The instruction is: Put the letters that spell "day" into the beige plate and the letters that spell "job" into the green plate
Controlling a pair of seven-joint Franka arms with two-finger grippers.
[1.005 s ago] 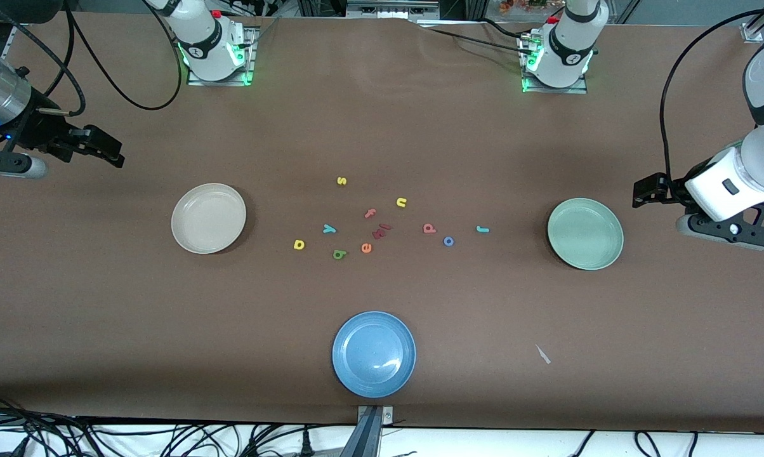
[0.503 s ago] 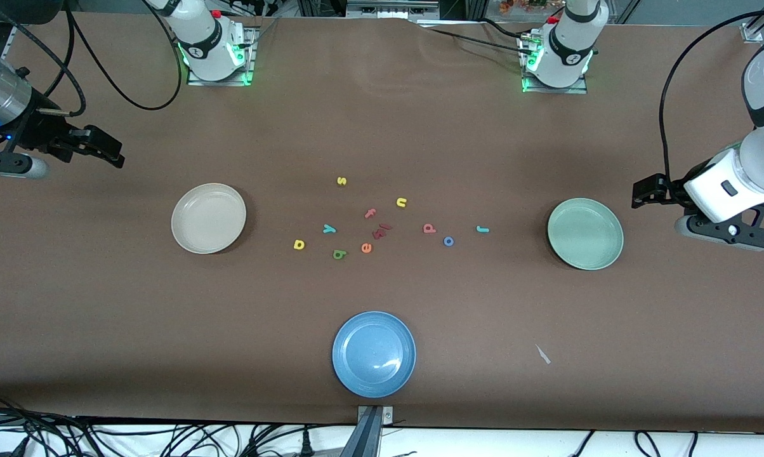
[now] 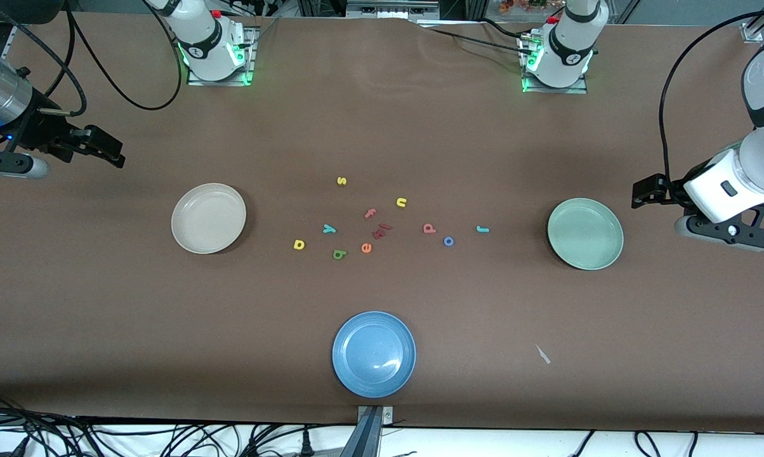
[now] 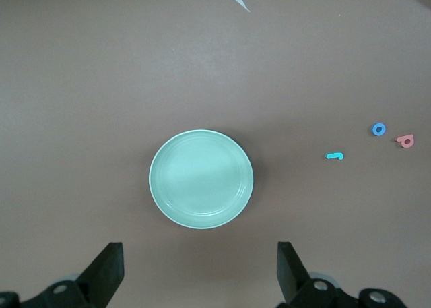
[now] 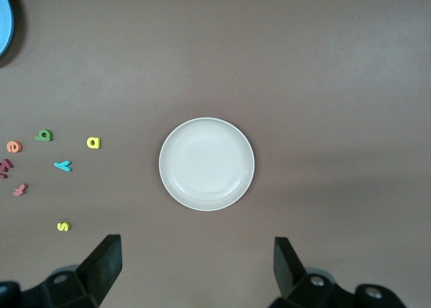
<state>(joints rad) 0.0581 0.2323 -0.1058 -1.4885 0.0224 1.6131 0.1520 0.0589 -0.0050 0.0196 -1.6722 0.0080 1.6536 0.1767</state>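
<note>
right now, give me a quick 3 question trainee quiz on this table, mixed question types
1. True or false: the beige plate already holds a letter.
2. Which letter lies closest to the green plate? A) yellow d B) teal j C) blue o
3. Fill in: the left gripper and right gripper both have their jaws ____.

Key: 1 false; 2 B; 3 open

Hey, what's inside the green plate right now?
Nothing: the green plate shows only its bare bowl in the left wrist view. The letters j, o and p lie on the table. Nothing covers it.
</note>
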